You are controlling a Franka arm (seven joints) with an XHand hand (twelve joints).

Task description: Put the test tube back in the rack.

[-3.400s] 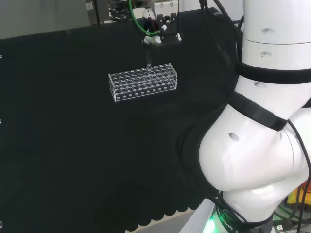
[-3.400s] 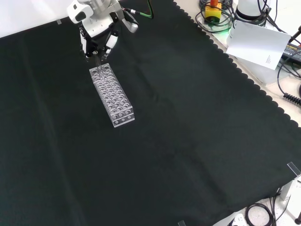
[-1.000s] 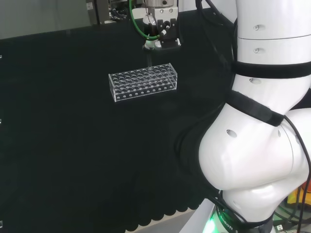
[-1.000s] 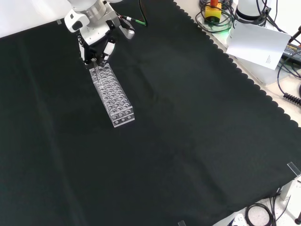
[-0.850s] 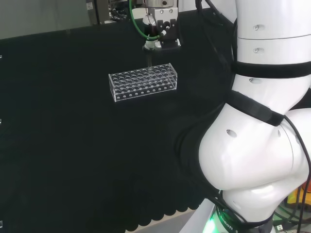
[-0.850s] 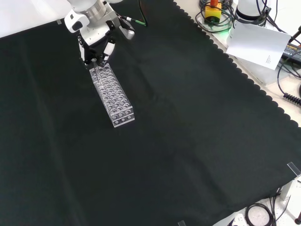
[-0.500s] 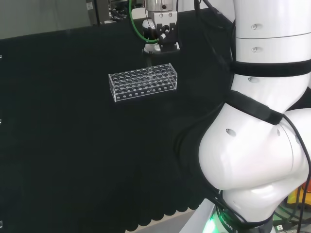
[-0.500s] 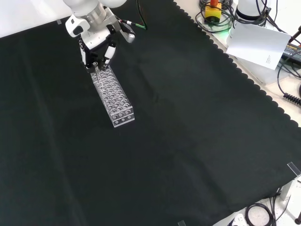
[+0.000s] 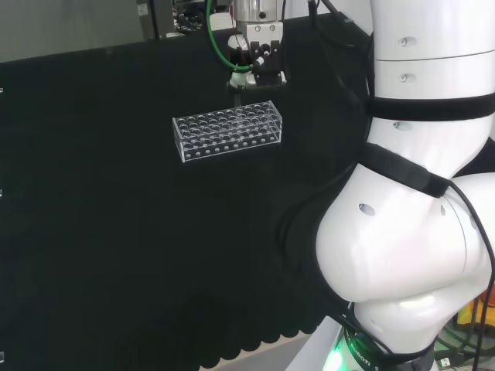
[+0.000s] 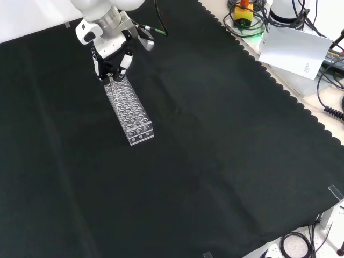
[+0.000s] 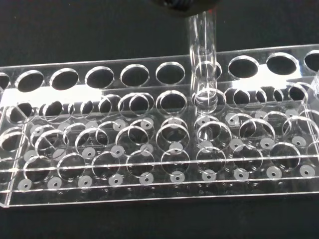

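Note:
A clear plastic rack [image 9: 227, 131] with several rows of round holes lies on the black cloth, and it appears again in the front view [image 10: 129, 110]. The hand [image 9: 255, 60] hangs just above the rack's far end, fingers curled on a clear test tube [image 11: 203, 55]. The tube stands upright. In the wrist view its lower end has passed through a hole in the rack's [image 11: 149, 149] outer row and shows inside the frame. From the front the hand [image 10: 110, 51] sits low over the rack's top end, with a short piece of tube [image 10: 111, 79] under it.
The arm's white links [image 9: 418, 193] take up the right of the head view. A white sheet [image 10: 293, 48] and cables lie beyond the cloth's scalloped edge at the front view's upper right. Open black cloth surrounds the rack.
The hand has come down toward the rack with the tube. The tube's visible length above the rack has shrunk as its lower end went into a hole.

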